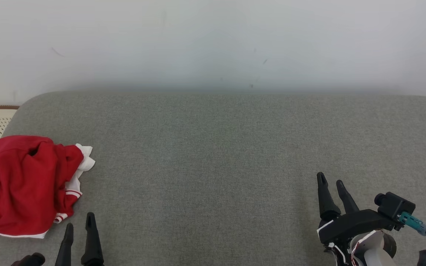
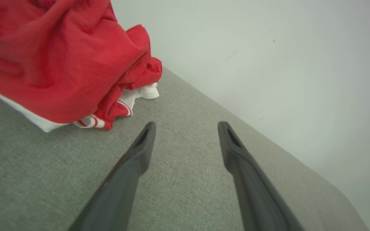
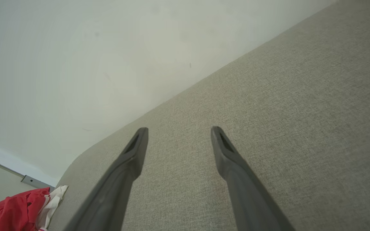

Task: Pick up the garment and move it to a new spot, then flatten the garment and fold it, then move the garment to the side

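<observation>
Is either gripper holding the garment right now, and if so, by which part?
Nothing is held. The left gripper and right gripper are both open and empty; the garment lies crumpled, untouched.

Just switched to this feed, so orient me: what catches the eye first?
A crumpled red garment with white striped trim lies at the left edge of the grey fabric surface, the one bright thing here. The left gripper stands open beside it, not touching; the right gripper stands open over bare fabric at the lower right.

Bare grey cushion (image 1: 213,155) (garment (image 1: 20,184) at left)
</observation>
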